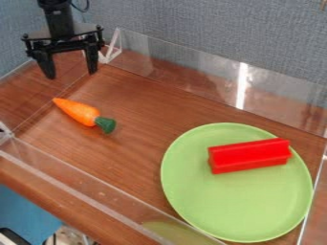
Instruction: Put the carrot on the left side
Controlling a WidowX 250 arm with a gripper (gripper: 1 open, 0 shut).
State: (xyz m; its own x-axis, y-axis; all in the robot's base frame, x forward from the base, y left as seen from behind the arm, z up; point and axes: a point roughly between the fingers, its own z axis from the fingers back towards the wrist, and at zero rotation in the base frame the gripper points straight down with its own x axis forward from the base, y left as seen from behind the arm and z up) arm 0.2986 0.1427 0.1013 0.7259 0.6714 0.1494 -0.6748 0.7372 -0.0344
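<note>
Orange toy carrot (79, 114) lies flat on the brown wooden tabletop (166, 105), in its left half, pointed end up-left and green stem end down-right. It is well apart from the light-green plate (192, 191) and the red block (250, 154) resting on that plate.

Claw (68, 59) hangs above the back-left corner, pointing down, fingers spread wide, nothing between them. It stands clear of the carrot, further back on the table.

Judgement: the carrot appears already placed on the left side, so the step in hand looks like release and withdrawal. To finish well, the claw should lift straight up with fingers kept apart, avoiding any sweep low over the carrot, which would likely roll if nudged. The clear plastic wall (192, 67) close behind leaves little room backward.
</note>
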